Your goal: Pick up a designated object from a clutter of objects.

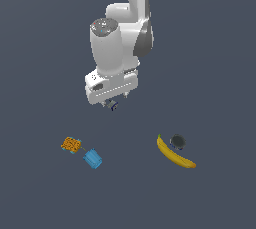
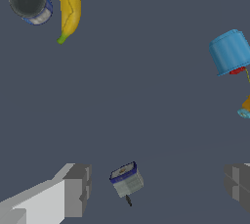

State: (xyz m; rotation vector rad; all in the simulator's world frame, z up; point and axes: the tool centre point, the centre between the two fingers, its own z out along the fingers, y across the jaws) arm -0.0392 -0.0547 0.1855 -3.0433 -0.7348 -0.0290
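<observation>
The banana (image 1: 175,154) is just beside the cup (image 1: 177,142), well apart from the cylinder (image 1: 92,158) beside the block (image 1: 71,145).

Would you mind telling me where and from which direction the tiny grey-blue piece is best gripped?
Probably across the light grey body of the tiny grey-blue piece, coming straight down from above. It is a small blocky piece lying apart from the other objects. In the wrist view the open gripper already has a finger on either side, so lowering and closing on its flat sides looks workable.
</observation>
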